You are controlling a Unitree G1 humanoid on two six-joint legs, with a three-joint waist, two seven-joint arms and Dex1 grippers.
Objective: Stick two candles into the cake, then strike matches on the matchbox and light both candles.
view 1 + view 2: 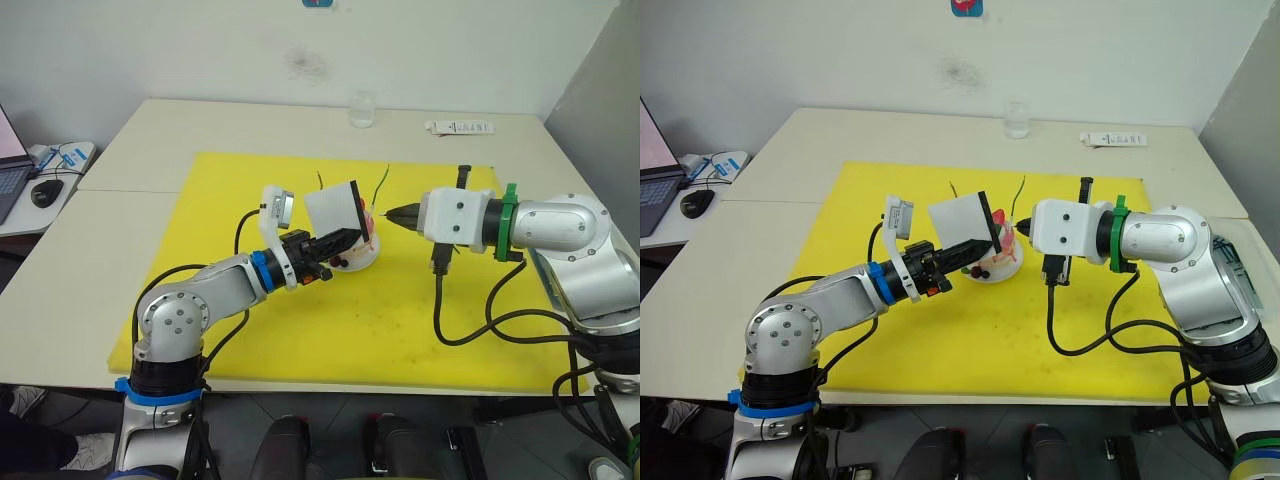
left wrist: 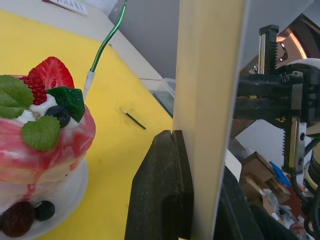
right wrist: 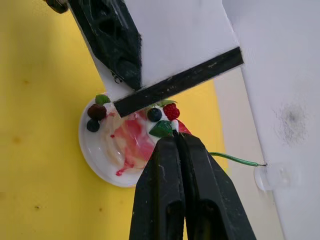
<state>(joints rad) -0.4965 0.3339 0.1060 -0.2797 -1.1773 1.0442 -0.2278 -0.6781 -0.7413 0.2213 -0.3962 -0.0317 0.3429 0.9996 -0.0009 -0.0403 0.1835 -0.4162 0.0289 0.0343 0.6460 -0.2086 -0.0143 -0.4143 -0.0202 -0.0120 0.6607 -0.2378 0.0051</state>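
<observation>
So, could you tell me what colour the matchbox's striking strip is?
Black, on the white matchbox; clearest in the right wrist view.

Silver-grey jointed arms, blue ring left, green ring right, looping black cables, black two-fingered hands.

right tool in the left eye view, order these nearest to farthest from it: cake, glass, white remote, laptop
1. cake, just off the right tool tip, toward the robot's left
2. glass, at the table's far edge
3. white remote, far edge, robot's right; close to the glass's rank
4. laptop, far left side
</observation>
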